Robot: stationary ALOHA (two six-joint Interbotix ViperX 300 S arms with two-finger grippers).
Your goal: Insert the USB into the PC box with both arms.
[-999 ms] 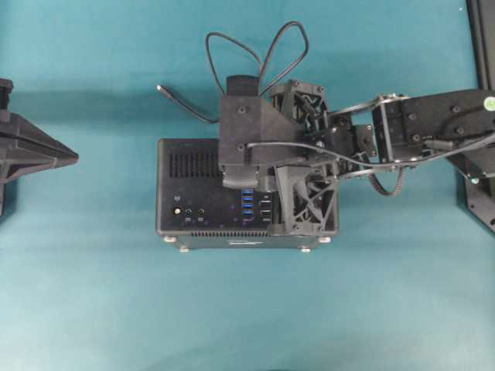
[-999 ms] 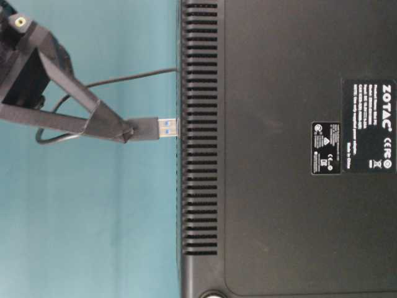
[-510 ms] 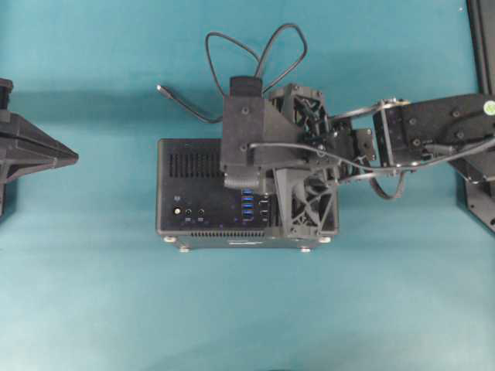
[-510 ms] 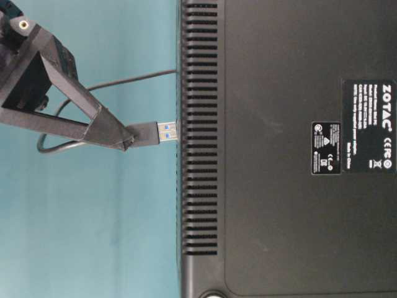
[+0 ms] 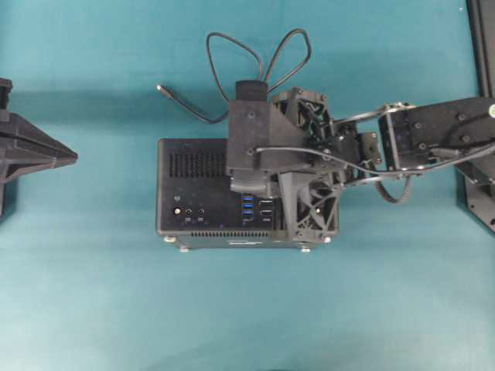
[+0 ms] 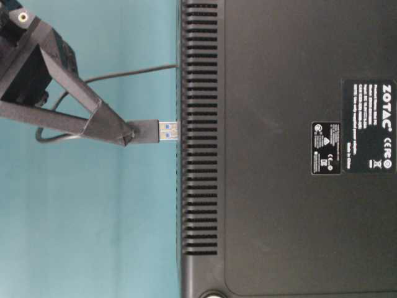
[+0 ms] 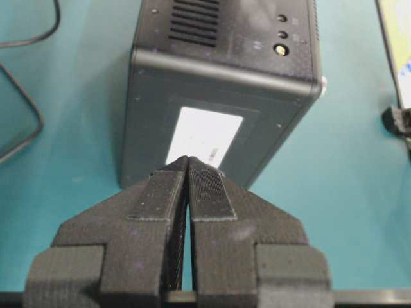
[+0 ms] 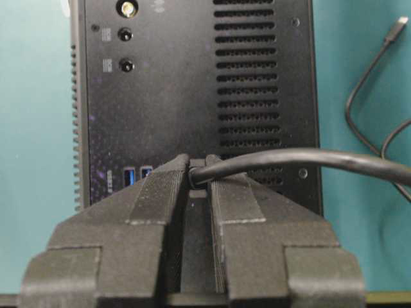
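Seating USB [image 6: 155, 131] | your right gripper [image 8: 196, 172] clamps plug, tip at PC box [image 6: 285, 149] port face, not inserted | left gripper [image 7: 187, 168] clenched empty, box unbraced.

Even, bright light falls from above; a soft dark shadow band crosses the teal tabletop [image 5: 93, 309] toward 12 o'clock overhead. Both wrist views blur slightly, and the white label glares in the left one.
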